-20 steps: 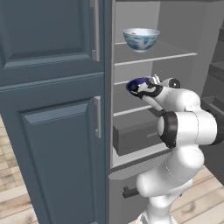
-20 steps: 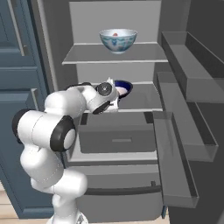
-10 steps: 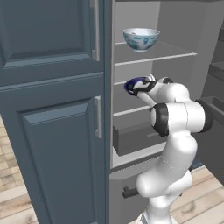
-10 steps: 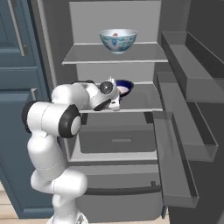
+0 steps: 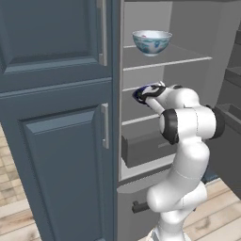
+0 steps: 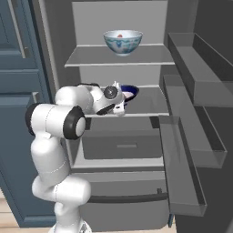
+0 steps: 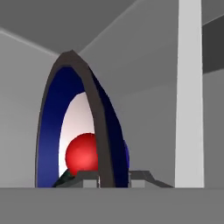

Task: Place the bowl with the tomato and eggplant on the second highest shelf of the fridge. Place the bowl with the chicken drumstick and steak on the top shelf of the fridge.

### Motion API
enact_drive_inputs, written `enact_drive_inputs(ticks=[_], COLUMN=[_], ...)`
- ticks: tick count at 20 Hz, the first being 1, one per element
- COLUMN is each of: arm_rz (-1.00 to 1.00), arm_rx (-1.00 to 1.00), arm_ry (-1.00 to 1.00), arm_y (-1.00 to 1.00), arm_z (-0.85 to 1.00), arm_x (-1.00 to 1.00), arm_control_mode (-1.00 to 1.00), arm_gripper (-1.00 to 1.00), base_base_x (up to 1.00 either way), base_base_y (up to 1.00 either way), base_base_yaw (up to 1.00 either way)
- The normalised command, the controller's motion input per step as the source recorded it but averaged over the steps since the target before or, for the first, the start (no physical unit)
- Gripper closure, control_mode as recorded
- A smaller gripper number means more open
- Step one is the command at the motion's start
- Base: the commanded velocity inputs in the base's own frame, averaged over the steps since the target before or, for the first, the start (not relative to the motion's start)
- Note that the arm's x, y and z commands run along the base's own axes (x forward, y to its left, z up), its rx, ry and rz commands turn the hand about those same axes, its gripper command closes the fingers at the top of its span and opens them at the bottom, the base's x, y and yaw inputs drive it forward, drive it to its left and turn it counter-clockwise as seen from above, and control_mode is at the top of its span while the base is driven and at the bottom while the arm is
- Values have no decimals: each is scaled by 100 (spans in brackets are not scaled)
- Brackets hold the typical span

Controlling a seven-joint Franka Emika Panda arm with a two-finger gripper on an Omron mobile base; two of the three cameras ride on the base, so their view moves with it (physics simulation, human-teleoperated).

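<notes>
My gripper (image 7: 107, 177) is shut on the rim of a dark blue bowl (image 7: 50, 127), one fingertip on each side of the wall. Inside it lie the red tomato (image 7: 83, 153) and a sliver of the dark eggplant (image 7: 64, 177). This blue bowl (image 6: 130, 93) sits low over the second highest shelf (image 6: 148, 103), held by the gripper (image 6: 122, 102); whether it touches the board I cannot tell. From the left, bowl (image 5: 141, 93) and gripper (image 5: 150, 91) show beside the fridge's edge. A white, blue-patterned bowl (image 6: 123, 42) with a bit of the steak (image 6: 120, 35) stands on the top shelf (image 6: 86, 58). The drumstick is hidden.
The open fridge door with its grey bins (image 6: 193, 63) stands at the right. A closed grey drawer (image 6: 123, 146) lies below the shelves. Tall dark blue cabinet doors (image 5: 56, 141) stand to the left of the fridge opening. The white patterned bowl (image 5: 151, 41) is just above my hand.
The arm has folded, its elbow swinging up and closer to the fridge. The blue bowl has shifted a little deeper over the second highest shelf, still held.
</notes>
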Motion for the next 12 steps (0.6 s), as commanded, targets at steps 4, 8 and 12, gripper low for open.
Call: enact_drive_inputs(ticks=[4, 8, 12], arm_rz=[0, -1, -4], arm_rx=[0, 0, 2], arm_ry=[0, 0, 1], arm_y=[0, 0, 0], arm_z=[13, 31, 73], arm_x=[0, -2, -47], arm_control_mode=[-100, -100, -100], arm_gripper=[-100, -100, -100], base_base_x=[0, 0, 0], base_base_y=[0, 0, 0], base_base_yaw=[0, 0, 0])
